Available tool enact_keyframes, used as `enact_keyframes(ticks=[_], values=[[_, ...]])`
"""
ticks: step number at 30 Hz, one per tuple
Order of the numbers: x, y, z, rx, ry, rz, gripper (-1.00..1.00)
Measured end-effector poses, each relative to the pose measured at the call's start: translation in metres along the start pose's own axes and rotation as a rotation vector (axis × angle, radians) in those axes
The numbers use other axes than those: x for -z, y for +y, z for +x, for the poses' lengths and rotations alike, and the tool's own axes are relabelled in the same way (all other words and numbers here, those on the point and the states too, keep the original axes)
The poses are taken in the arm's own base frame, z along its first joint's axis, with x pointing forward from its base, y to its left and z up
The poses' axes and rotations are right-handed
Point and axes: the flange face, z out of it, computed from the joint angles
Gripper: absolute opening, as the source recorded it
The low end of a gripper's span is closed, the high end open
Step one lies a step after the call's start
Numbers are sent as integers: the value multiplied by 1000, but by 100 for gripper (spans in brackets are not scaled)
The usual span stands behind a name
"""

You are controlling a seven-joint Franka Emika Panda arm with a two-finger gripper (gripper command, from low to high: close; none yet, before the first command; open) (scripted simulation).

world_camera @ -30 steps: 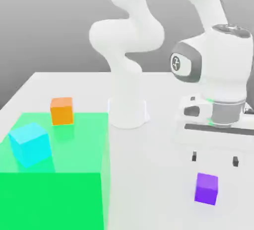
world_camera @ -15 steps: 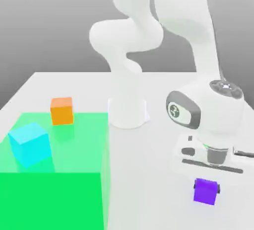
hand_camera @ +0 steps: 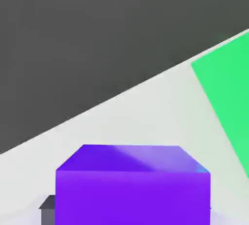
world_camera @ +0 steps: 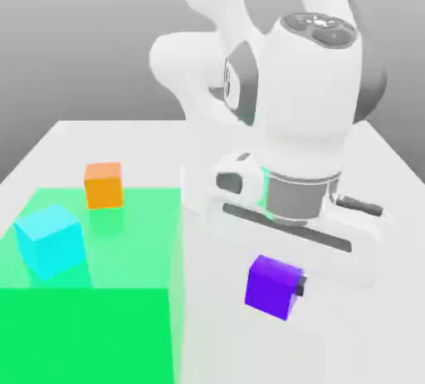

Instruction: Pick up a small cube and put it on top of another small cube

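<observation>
My gripper [world_camera: 276, 288] is shut on the small purple cube [world_camera: 271, 286], which hangs off the table to the right of the green area in the exterior view. One dark fingertip [world_camera: 299, 284] shows at the cube's right side. The hand view looks down on the held purple cube [hand_camera: 132, 185], with a dark fingertip [hand_camera: 47, 208] at its side. The light cyan cube [world_camera: 51, 240] rests on the green area at the exterior view's left, well apart from the gripper.
An orange cube [world_camera: 104, 185] stands on the green area [world_camera: 124, 291] behind the cyan one. The arm's white base [world_camera: 214, 187] rises at the back middle of the white table [world_camera: 116, 138]. The green area's corner [hand_camera: 228, 97] appears in the hand view.
The gripper came down onto the purple cube, shut on it, then lifted it and carried it toward the exterior view's left. The cyan and orange cubes stayed put.
</observation>
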Motion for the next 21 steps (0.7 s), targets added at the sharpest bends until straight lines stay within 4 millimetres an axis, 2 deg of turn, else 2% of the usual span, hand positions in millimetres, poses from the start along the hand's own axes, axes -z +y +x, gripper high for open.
enact_keyframes(ticks=[4,7,8,9,11,12,17,18,19,21], values=[[62,20,99,-114,-14,-3,-100],[109,53,168,-198,-29,0,-100],[116,62,182,-218,-41,11,-100],[111,64,184,-220,-47,16,-100],[85,64,184,-217,-51,21,-100],[70,64,183,-217,-52,21,100],[70,64,183,-217,-52,22,100],[62,64,183,-216,-50,20,100],[67,64,183,-216,-49,20,100],[92,64,185,-216,-48,19,100]])
